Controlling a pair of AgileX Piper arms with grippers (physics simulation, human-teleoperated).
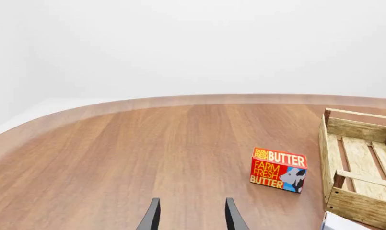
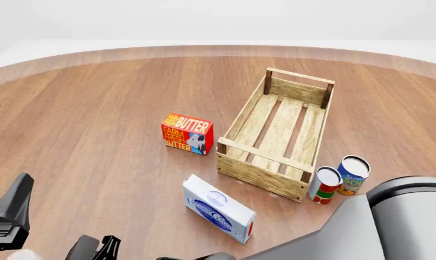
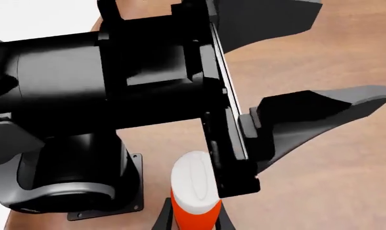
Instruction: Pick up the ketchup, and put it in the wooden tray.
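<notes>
Just beyond the right gripper [image 3: 191, 221] fingers: ketchup [image 3: 194, 196], not yet clamped | left gripper [image 1: 191, 213] apart, holding nothing

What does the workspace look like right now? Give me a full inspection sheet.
Surface: brown wood table with a curved far edge.
Job's things: ketchup sits just beyond the right claw's fingers, barely in the front view; wooden tray has nothing in it.
Clutter: butter box left of the tray; white-and-blue box lying in front of it; red-and-white can and blue can by its near right corner.
Grippers: right claw open, not yet on the ketchup; left claw open, holding nothing.
Cables: nothing seen.
Surroundings: plain white backdrop.
</notes>
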